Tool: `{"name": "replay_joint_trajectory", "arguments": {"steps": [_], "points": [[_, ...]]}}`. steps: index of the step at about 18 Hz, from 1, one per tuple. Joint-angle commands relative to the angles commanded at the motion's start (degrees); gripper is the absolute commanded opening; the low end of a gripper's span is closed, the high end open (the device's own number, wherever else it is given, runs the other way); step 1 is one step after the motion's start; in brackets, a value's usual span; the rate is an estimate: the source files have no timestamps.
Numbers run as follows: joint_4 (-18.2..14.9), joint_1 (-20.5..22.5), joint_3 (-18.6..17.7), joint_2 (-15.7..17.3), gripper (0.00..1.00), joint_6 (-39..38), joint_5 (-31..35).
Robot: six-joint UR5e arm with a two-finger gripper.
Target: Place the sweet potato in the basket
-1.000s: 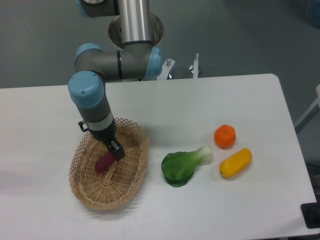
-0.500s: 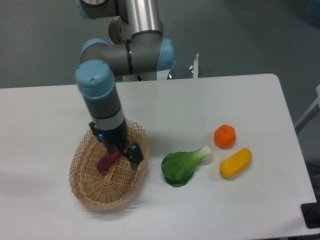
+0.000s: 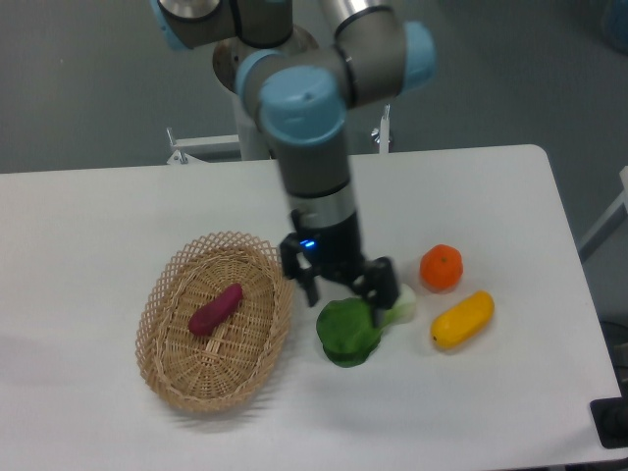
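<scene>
The reddish-purple sweet potato (image 3: 215,309) lies inside the oval tan wicker basket (image 3: 169,369) at the left of the table, tilted along the basket's length. My gripper (image 3: 342,286) is open and empty. It hangs to the right of the basket, high above the green leafy vegetable (image 3: 349,331), well apart from the sweet potato.
A round orange (image 3: 442,267) and a yellow oblong fruit (image 3: 463,319) lie to the right of the green vegetable. The arm's base stands at the back of the white table (image 3: 98,216).
My gripper has let go of the sweet potato, risen out of the basket and swung right to above the green vegetable. The sweet potato stays in the basket.
</scene>
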Motion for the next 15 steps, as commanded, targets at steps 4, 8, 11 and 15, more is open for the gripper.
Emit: {"name": "replay_joint_trajectory", "arguments": {"steps": [4, 8, 11, 15], "points": [[-5.36, 5.19, 0.0, 2.38, 1.0, 16.56, -0.53], [-11.33, 8.88, 0.09, 4.58, 1.0, 24.42, -1.58], [-13.02, 9.59, -0.35, 5.37, 1.0, 29.02, -1.41], [-12.67, 9.59, -1.05, 5.72, 1.0, 29.02, -1.58]]}}
